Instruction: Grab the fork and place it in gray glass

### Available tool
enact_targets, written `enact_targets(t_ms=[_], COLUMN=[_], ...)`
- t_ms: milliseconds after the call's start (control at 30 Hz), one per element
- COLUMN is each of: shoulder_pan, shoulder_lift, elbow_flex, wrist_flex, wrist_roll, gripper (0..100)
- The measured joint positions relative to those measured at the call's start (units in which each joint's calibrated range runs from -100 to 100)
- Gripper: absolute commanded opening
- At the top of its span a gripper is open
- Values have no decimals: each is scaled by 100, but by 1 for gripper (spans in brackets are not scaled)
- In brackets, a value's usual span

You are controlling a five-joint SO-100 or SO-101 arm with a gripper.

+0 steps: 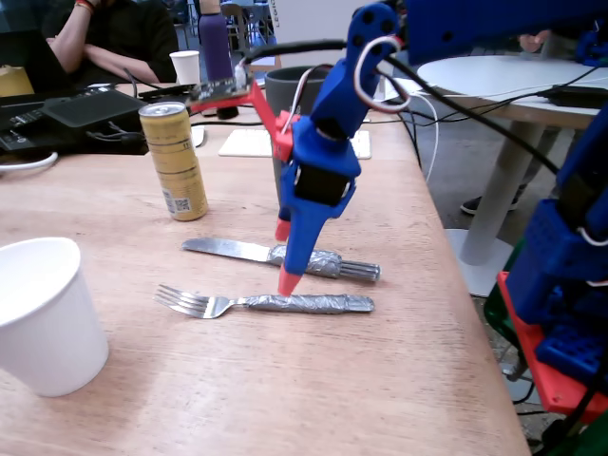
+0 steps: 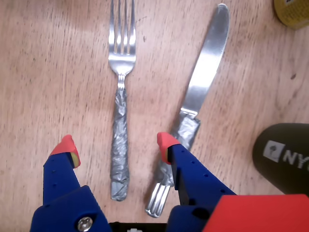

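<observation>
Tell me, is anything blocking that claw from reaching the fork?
Nothing visible. The open gripper straddles the fork handle in the wrist view; the knife lies beside it, just outside one fingertip.

Low fixed view faces the table (image 1: 114, 418) sidelong; wrist view looks straight down, close.

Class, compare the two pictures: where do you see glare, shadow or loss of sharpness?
In the wrist view, glare brightens the fork tines and the knife blade, and the wood at left looks washed out; the gray glass at the right edge is soft. In the fixed view, light sheens the table, and the paper cup is slightly blurred.
</observation>
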Motion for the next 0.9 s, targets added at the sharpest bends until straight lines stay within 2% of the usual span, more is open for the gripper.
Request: enact_targets(t_ms=[433, 567, 900], shoulder_pan=[-103, -244, -507], shoulder_lift=[986, 1418, 1885], elbow_flex=[-9, -496, -1082], wrist_flex=[0, 0, 0], wrist_roll=[-20, -366, -640], gripper=[36, 36, 36])
